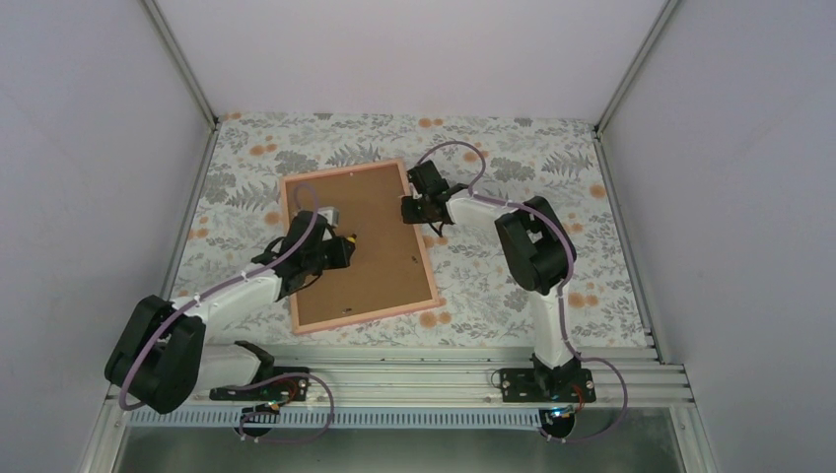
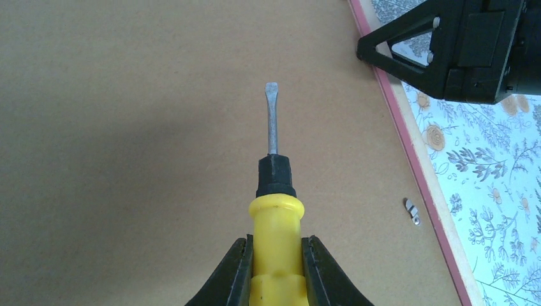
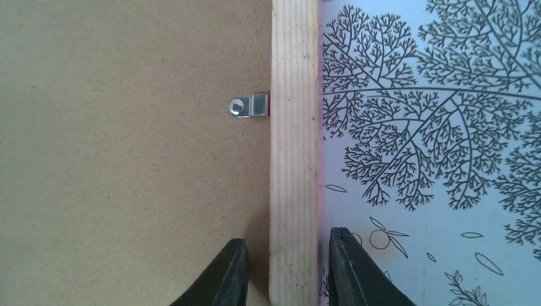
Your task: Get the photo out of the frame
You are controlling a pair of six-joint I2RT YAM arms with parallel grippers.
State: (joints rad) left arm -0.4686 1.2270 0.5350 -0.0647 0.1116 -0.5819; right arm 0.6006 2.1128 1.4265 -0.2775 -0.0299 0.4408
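The picture frame (image 1: pixel 425 248) lies face down, its brown backing board (image 1: pixel 360 271) up. The photo is hidden under the board. My left gripper (image 1: pixel 338 252) is shut on a yellow-handled flat screwdriver (image 2: pixel 275 217), its blade (image 2: pixel 272 118) held over the middle of the board (image 2: pixel 127 159). My right gripper (image 1: pixel 406 209) is open and straddles the frame's right wooden rail (image 3: pixel 294 127), one finger over the board (image 3: pixel 127 159) and one over the cloth, with a small gap on each side. A metal retaining tab (image 3: pixel 247 106) sits on the board against the rail, just ahead of it.
Another metal tab (image 2: pixel 413 211) lies on the board near the right rail (image 2: pixel 415 146). The right gripper's black finger (image 2: pixel 408 54) shows at the top right of the left wrist view. A floral cloth (image 1: pixel 513 286) covers the table; white walls enclose three sides.
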